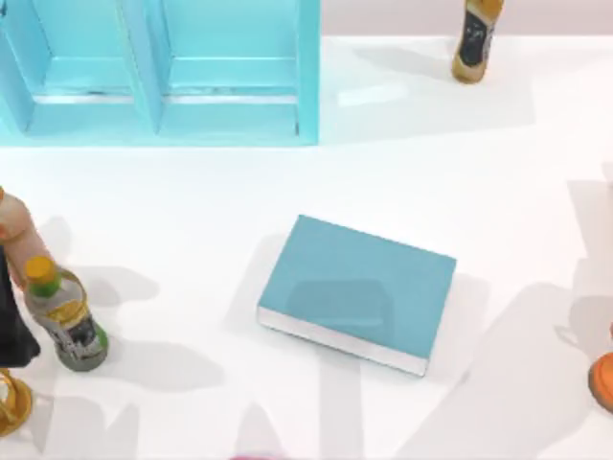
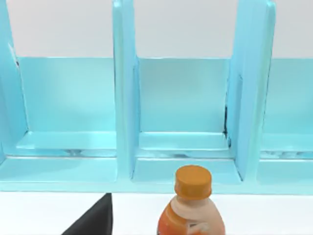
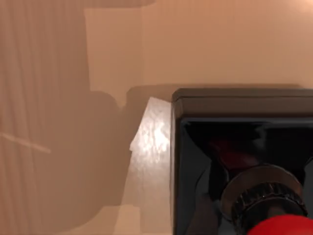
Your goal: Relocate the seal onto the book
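The book [image 1: 356,290], a teal-blue hardcover with white page edges, lies flat near the middle of the white table [image 1: 192,192], turned a little askew, its cover bare. In the right wrist view the seal [image 3: 244,161] sits very close under the camera: a glossy black square block with a metal collar and the red knob at the picture's lower edge; I cannot tell from this whether the right gripper's jaws are spread or pinching it. Behind the book stands the light-blue shelf unit [image 1: 163,77], with at least 3 open compartments facing the table. A bottle with a yellow cap [image 1: 65,316] stands at the table's left, another bottle [image 1: 476,38] at the far right. The left wrist view looks at the shelf and an orange-capped bottle [image 2: 192,205].
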You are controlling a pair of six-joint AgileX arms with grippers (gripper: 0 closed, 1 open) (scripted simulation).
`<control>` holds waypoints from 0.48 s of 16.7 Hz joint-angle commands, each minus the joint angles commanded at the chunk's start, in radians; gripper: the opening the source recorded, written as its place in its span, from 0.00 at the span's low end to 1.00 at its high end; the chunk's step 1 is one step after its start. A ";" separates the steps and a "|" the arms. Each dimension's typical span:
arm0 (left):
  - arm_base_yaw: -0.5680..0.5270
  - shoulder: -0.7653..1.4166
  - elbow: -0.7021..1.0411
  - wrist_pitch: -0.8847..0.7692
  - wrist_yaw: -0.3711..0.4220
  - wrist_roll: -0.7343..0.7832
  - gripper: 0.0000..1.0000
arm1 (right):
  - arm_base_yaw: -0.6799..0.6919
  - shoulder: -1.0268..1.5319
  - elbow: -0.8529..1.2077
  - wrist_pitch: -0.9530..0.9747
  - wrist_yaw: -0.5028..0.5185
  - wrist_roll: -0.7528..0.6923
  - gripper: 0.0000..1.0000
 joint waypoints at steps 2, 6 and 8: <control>0.000 0.000 0.000 0.000 0.000 0.000 1.00 | 0.000 0.000 0.000 0.000 0.000 0.000 0.02; 0.000 0.000 0.000 0.000 0.000 0.000 1.00 | 0.000 0.000 0.000 0.000 0.000 0.000 0.00; 0.000 0.000 0.000 0.000 0.000 0.000 1.00 | 0.000 0.000 0.000 0.000 0.000 0.000 0.00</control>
